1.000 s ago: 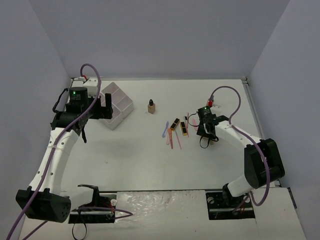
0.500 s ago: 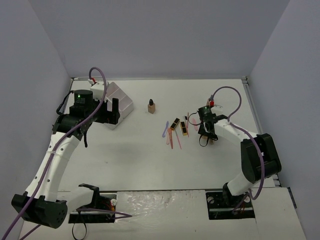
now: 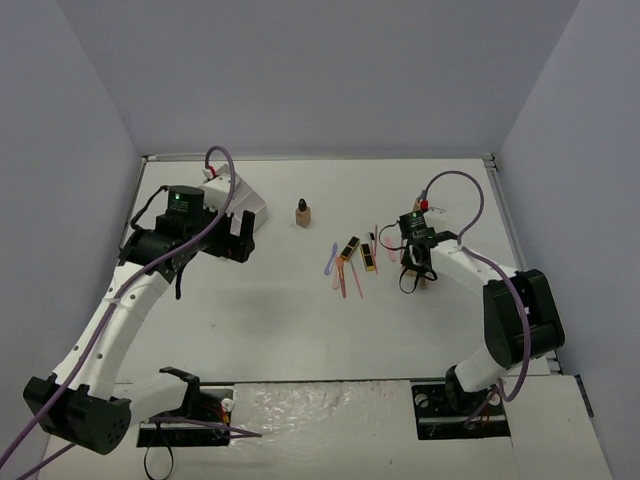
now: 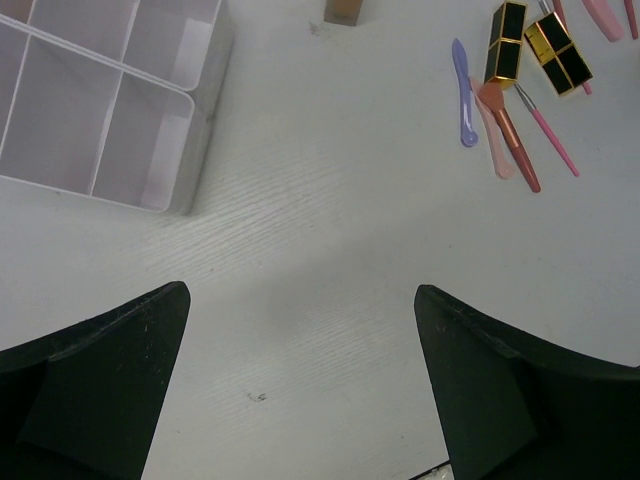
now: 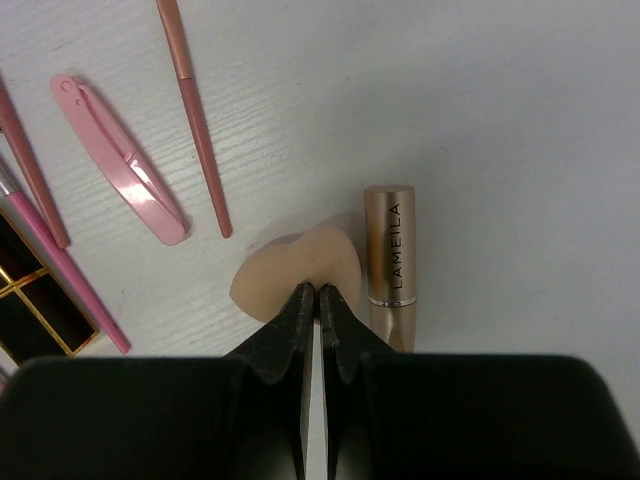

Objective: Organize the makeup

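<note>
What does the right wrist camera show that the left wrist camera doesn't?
Only the right wrist view shows the right gripper pinching a beige sponge, with a gold tube lying right beside it. Only the left wrist view shows the white compartment box, a purple stick and the open left gripper. Both show the black-gold lipstick tubes and thin pink sticks.

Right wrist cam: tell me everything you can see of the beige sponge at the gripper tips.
The sponge is beige, matte and soft-looking. Its rounded egg shape is dented where the right gripper pinches its near end between nearly closed fingers, which hide that end. It sits low over the white table; whether it is lifted I cannot tell. A gold tube marked LAMEILA lies close against one side, and a pink stick ends just short of it.
</note>
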